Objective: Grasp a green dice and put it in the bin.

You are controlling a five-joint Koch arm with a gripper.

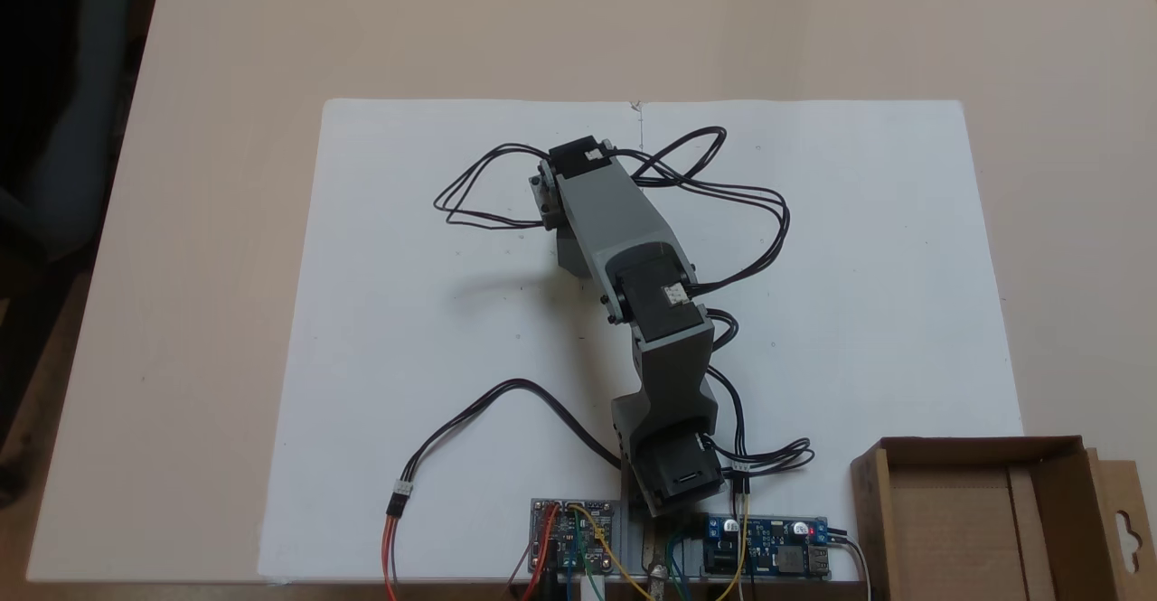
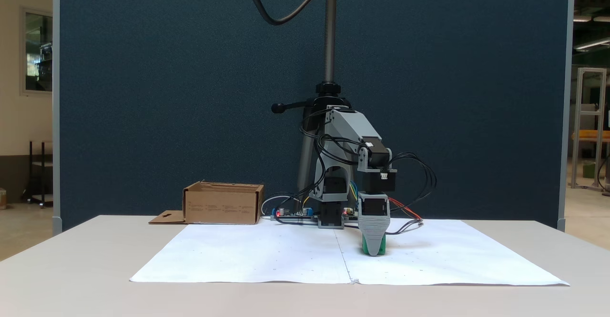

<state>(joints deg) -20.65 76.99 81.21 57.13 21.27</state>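
Reaching down onto the white paper sheet [image 2: 286, 255], the fingers [image 2: 373, 245] stand tip-down at the sheet's surface, and the green dice [image 2: 367, 247] shows as green slivers on either side of the grey ribbed finger in front of it. The dice sits on the paper, right at the fingertips, seemingly between or just behind them. From this side one finger hides the other, so I cannot tell whether they are clenched on the dice or merely straddling it. In the fixed view from above, the grey arm [image 1: 624, 239] stretches out over the middle of the sheet and covers both fingers and dice.

As for progress, I judge the task to be at its grasping stage: the approach is done, but the dice is not yet lifted, and the carry and drop remain. The bin [image 2: 223, 203] stands well apart on the counter [image 2: 71, 269], beside the arm's base and circuit boards [image 1: 768, 558]; its visible interior [image 1: 958, 529] looks bare.
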